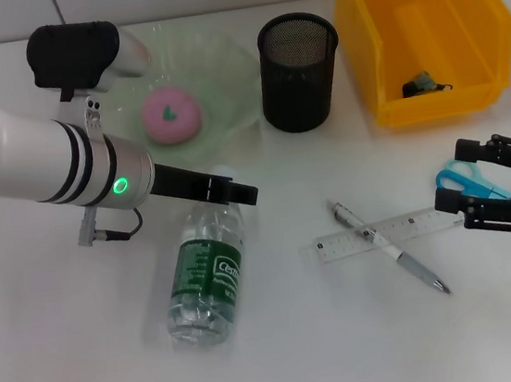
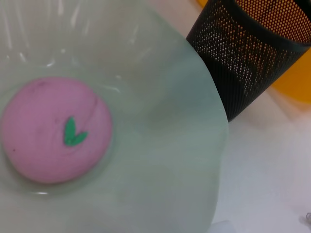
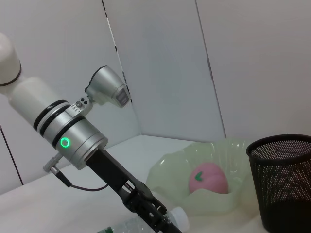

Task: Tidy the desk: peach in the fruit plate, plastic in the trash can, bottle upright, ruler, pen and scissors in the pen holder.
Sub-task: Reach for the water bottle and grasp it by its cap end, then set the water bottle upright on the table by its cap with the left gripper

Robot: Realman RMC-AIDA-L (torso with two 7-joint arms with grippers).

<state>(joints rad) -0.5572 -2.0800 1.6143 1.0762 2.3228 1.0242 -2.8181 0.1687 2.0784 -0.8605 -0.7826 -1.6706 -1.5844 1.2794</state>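
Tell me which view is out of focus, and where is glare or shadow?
Left wrist view: peach and fruit plate soft, too close. Head view: sharp, bright spots on the lying bottle, a faint shadow beside it. Right wrist view: even light, no glare.

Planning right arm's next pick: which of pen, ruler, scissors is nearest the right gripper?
The scissors, blue-handled, lying right beside the right gripper. The pen and clear ruler lie crossed farther toward the table's middle.
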